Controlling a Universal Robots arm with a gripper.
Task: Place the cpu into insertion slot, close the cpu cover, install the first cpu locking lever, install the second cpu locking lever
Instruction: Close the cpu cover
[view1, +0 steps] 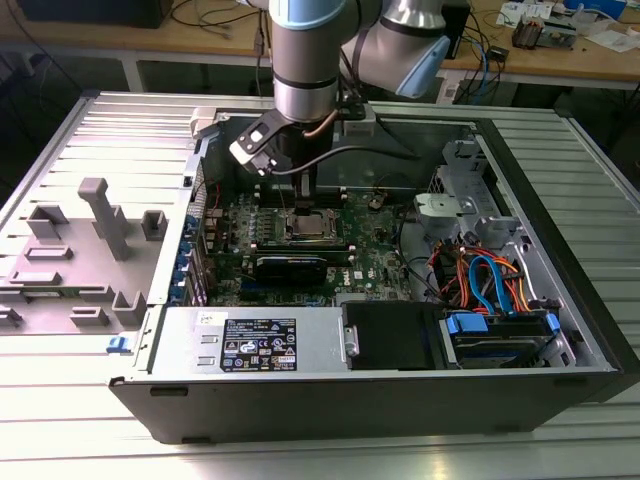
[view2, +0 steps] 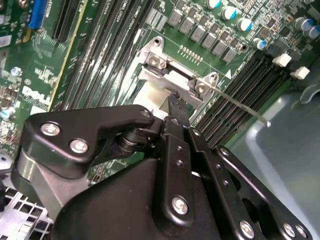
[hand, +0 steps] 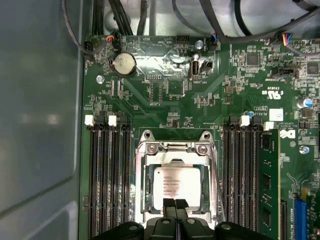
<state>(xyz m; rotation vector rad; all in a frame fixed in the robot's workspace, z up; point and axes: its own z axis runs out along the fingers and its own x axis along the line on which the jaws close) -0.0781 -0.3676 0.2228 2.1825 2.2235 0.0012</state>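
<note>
Ribbed metal surface (view1: 60, 420), open computer case (view1: 400, 400). In the exterior view the pincer (view1: 305, 188) hangs over the insertion slot (view1: 313, 225). In the first wrist view the cpu (hand: 172, 185) lies seated, framed by the cpu cover (hand: 176, 158). The pincer's tips are closed together, empty, at the cpu's edge.

Exterior view angled down on computer case (view1: 400, 400), both wrist views close above insertion slot (hand: 149, 192)
</note>
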